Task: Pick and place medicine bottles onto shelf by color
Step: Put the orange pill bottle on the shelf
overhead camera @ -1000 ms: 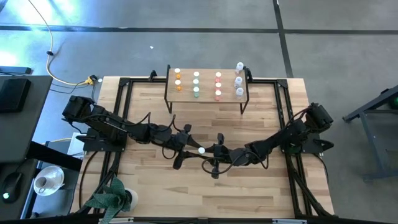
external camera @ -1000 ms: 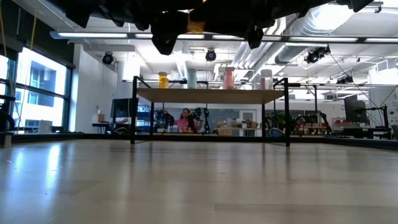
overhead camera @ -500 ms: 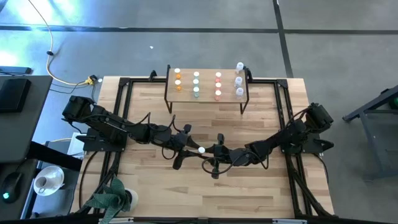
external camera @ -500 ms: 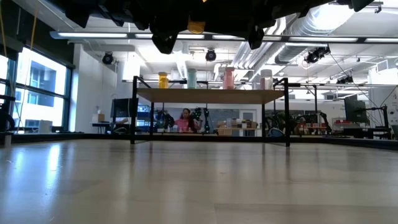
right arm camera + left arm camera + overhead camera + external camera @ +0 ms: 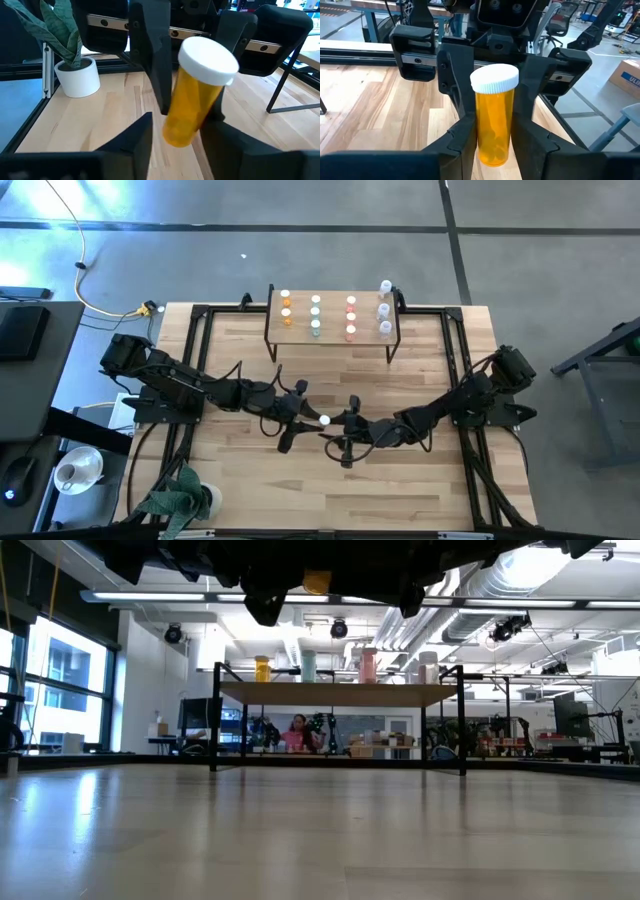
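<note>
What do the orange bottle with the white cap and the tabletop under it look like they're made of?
The orange bottle with the white cap looks like translucent amber plastic, glossy: light passes through it. The cap's ribbed, matte rim suggests moulded plastic. The light wooden tabletop appears to be jointed wood planks, with visible grain and seams.

Orange white-capped bottle (image 5: pixel 493 120) upright, held mid-air; others stand on shelf (image 5: pixel 332 335).

We see bright, even light from long ceiling strip lamps (image 5: pixel 330 602) and a tall window (image 5: pixel 55 680). The pale wooden tabletop (image 5: pixel 320 830) shows soft glare. The white-capped orange pill bottle (image 5: pixel 197 95) looks motion-blurred in our right wrist view.
</note>
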### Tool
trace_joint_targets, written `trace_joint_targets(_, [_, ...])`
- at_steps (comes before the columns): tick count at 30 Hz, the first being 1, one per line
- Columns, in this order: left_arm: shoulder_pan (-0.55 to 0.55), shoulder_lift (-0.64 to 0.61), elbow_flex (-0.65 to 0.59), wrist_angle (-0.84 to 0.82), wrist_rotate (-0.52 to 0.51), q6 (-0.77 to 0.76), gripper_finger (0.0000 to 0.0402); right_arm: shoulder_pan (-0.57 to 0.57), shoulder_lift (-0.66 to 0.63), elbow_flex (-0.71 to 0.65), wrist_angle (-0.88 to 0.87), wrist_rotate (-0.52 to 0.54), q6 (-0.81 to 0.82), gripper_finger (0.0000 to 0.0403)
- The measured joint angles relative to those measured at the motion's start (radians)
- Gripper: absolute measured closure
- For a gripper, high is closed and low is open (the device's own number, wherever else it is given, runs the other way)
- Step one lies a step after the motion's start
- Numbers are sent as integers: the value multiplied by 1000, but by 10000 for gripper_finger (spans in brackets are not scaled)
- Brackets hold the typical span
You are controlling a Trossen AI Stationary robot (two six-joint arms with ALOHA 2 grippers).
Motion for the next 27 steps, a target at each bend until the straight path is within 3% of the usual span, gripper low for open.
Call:
trace_joint_targets(9, [0, 1, 0, -3, -8, 0, 314, 0, -1, 1, -15, -1, 0, 199])
trace_joint_targets(27, [0, -5, -1, -11, -8, 9, 316, 0, -60, 3, -132, 7, 53, 197])
